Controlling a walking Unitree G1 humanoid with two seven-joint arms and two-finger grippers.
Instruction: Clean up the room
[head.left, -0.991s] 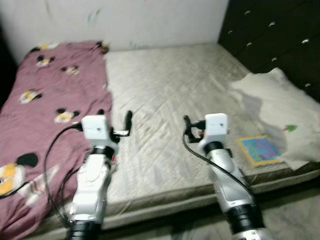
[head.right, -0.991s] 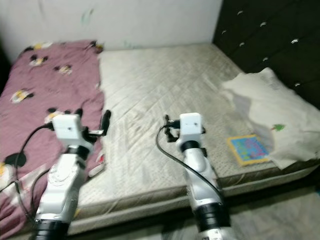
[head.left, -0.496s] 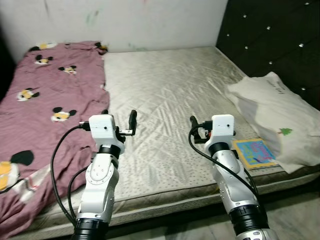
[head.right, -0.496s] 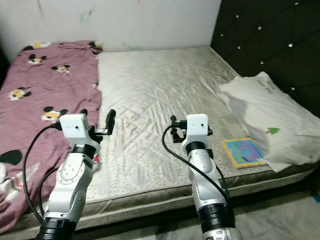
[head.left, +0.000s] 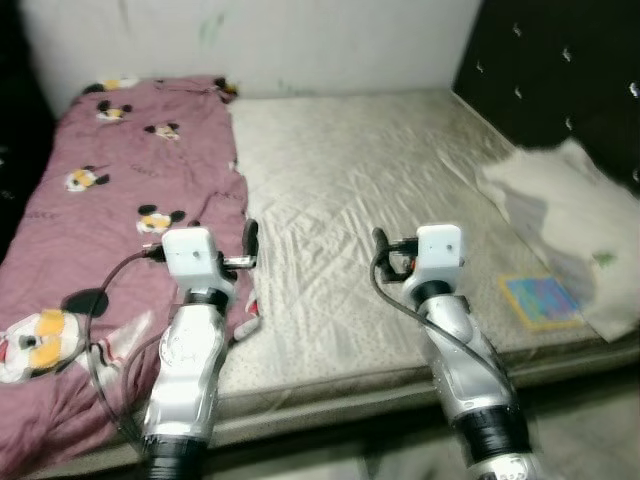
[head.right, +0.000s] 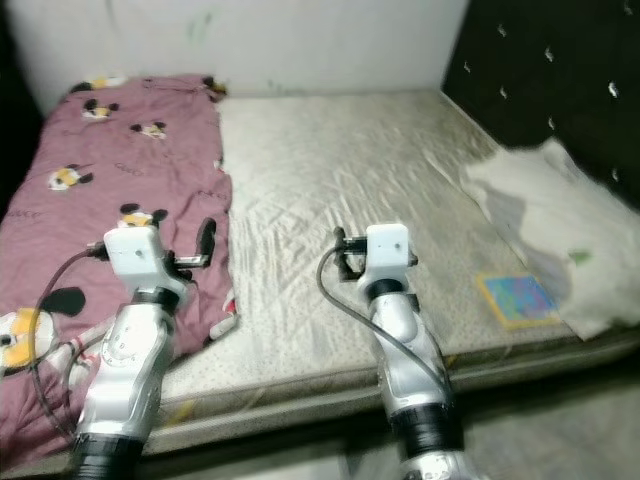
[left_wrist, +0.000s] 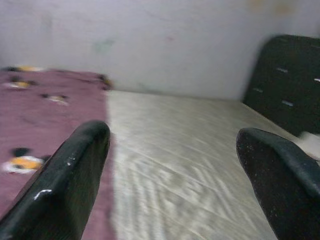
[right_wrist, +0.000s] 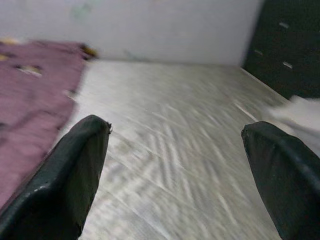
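- I stand at the near edge of a bare grey quilted mattress (head.left: 350, 200), with both my arms held out low over its near part.
- My left gripper (left_wrist: 170, 165) hovers above the seam where the blanket meets the bare mattress; its two black fingers (left_wrist: 70, 175) stand wide apart with nothing between them.
- My right gripper (right_wrist: 175, 170) hovers over the middle of the near mattress, well apart from the left one; its fingers (right_wrist: 75, 170) are also spread wide and hold nothing.
- A maroon blanket (head.left: 110, 200) printed with cartoon mouse figures covers the left side of the bed, running from the far wall to the near edge, where it bunches and hangs over.
- A small red and white bit (head.left: 248, 305) shows at the blanket's edge just beside my left arm; I cannot tell what it is.
- A white pillow (head.left: 570, 215) lies on the right side of the bed, against the dark tufted headboard (head.left: 560, 80).
- A flat, colourful square book (head.left: 540, 300) lies on the mattress near the right near corner, beside the pillow's edge, to the right of my right arm.
- A pale wall (head.left: 300, 40) with faint smudges runs along the far side of the bed.
- The views are somewhat blurred.
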